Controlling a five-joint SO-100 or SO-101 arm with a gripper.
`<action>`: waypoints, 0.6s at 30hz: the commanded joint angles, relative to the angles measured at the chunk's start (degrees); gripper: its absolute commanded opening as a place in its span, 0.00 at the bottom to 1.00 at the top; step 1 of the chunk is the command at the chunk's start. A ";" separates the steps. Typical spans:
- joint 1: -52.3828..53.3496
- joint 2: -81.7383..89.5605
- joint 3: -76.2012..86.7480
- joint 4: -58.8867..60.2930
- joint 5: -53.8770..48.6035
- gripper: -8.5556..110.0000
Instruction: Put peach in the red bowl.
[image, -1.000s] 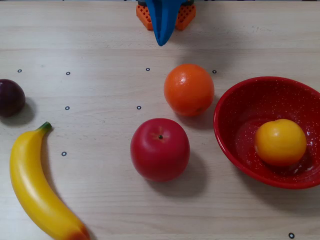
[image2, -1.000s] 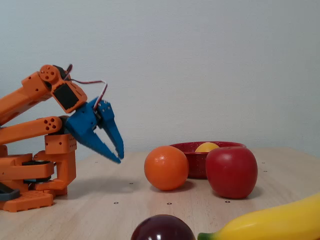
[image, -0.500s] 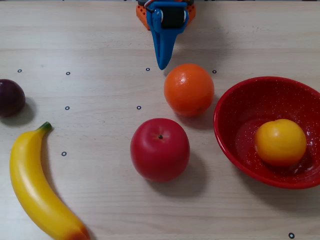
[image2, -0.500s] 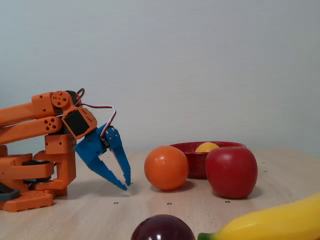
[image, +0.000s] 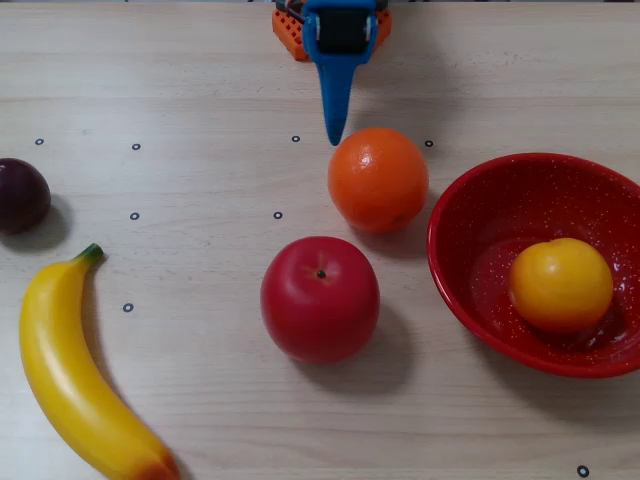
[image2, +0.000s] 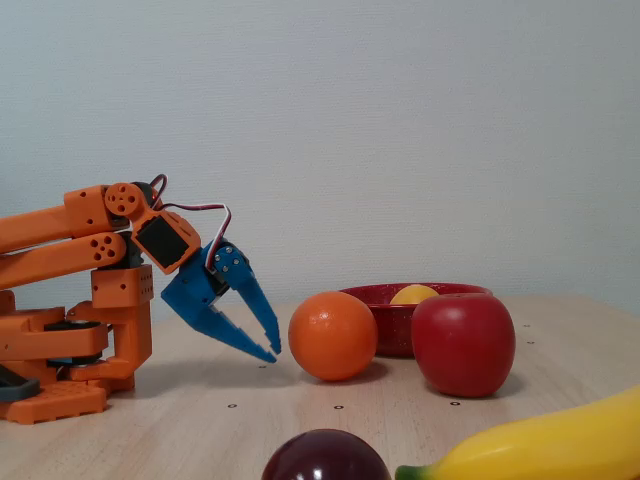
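The blue gripper (image2: 271, 350) sits folded low in front of the orange arm (image2: 70, 240), its tips pointing down toward the table and hovering just above the surface in a fixed view from the side. The two fingers lie close together there, meeting at the tips, and hold nothing; from above (image: 335, 135) they read as a single narrow blue point at the far edge of the scene. Just right of the tips in the side view, and just near of them from above, stands the orange (image: 378, 179), apart from the gripper by a slight gap. Nearer the camera in the view from above, and slightly left of the orange, the red apple (image: 320, 298) stands stem-up, close to the orange but not touching it. To the right lies the red bowl (image: 470, 205), its rim just beside the orange. The peach (image: 561, 284) rests inside the bowl, toward its near right side, on the bowl floor; from the side (image2: 413, 294) only its top shows over the rim. At the far left edge in the view from above sits a dark plum (image: 22, 195), close to the banana's stem end. A banana (image: 70, 375) lies along the near left corner of the wooden table (image: 200, 80).
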 joint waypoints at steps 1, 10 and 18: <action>-0.79 1.23 1.05 -2.55 1.58 0.07; -0.53 1.23 1.05 -2.37 2.11 0.07; -0.53 1.23 1.05 -2.37 2.55 0.07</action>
